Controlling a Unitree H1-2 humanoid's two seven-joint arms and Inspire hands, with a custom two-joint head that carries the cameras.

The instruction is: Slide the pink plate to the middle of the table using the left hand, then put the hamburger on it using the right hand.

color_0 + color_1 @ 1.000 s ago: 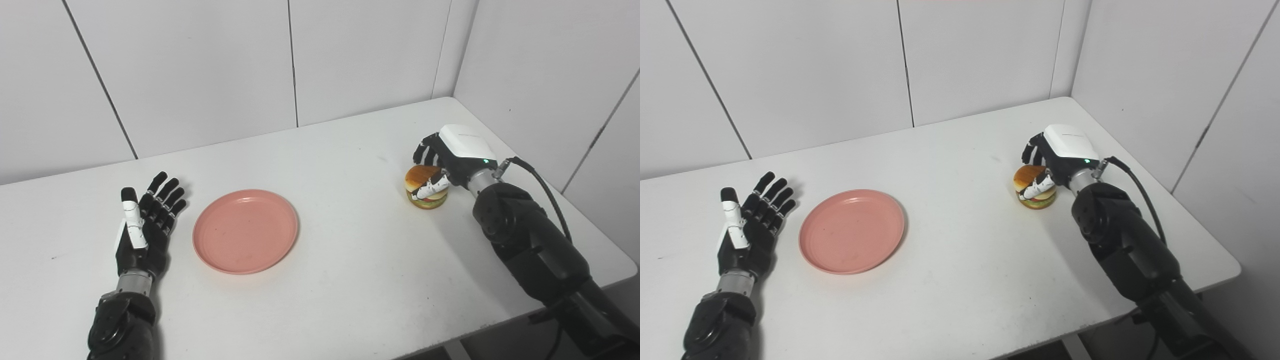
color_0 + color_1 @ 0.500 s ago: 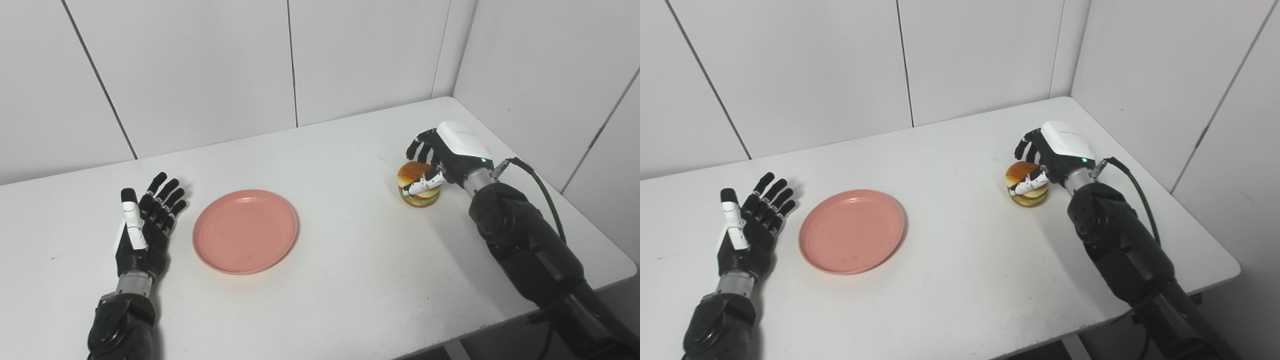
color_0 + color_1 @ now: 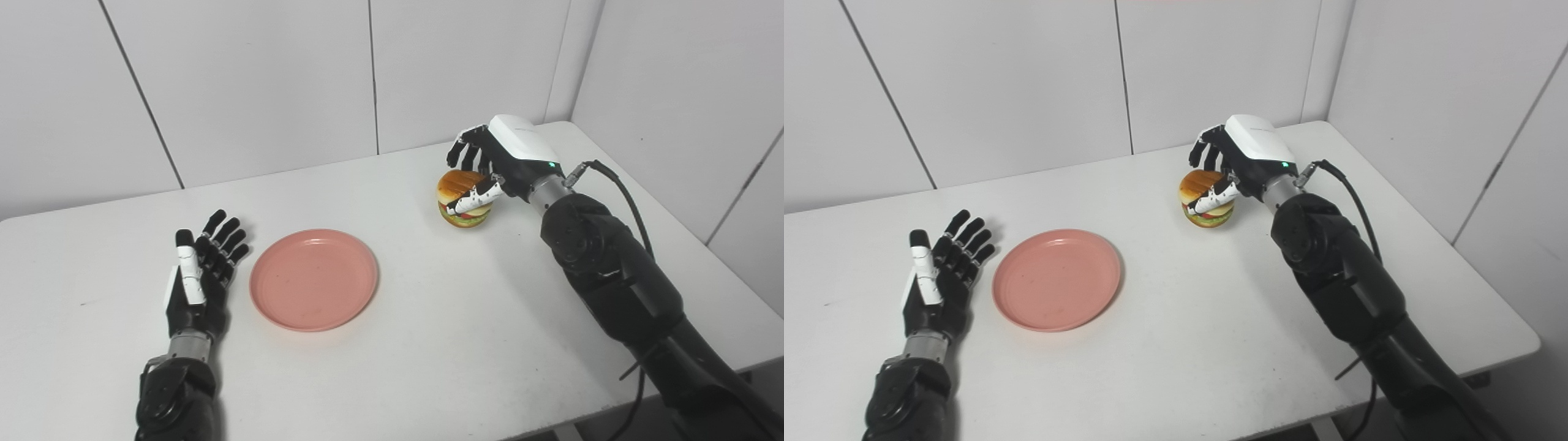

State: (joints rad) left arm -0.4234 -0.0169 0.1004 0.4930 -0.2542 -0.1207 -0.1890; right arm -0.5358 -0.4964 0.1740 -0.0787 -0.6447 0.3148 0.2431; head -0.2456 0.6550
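Note:
The pink plate (image 3: 313, 278) lies flat on the white table (image 3: 429, 318), left of the middle. My left hand (image 3: 199, 275) rests open beside the plate's left edge, palm toward the plate, apart from it. My right hand (image 3: 499, 159) is shut on the hamburger (image 3: 460, 197), fingers over the bun's far side and thumb across its front. The hamburger is held above the table, to the right of and beyond the plate. It also shows in the right eye view (image 3: 1205, 199), with the plate (image 3: 1056, 278) to its lower left.
White wall panels stand behind the table and along its right side. The table's front edge (image 3: 551, 422) runs across the lower right. My right arm (image 3: 612, 275) crosses the right part of the table.
My right hand has carried the hamburger up and to the left, toward the plate. The camera has shifted a little. My left hand and the plate have stayed in place.

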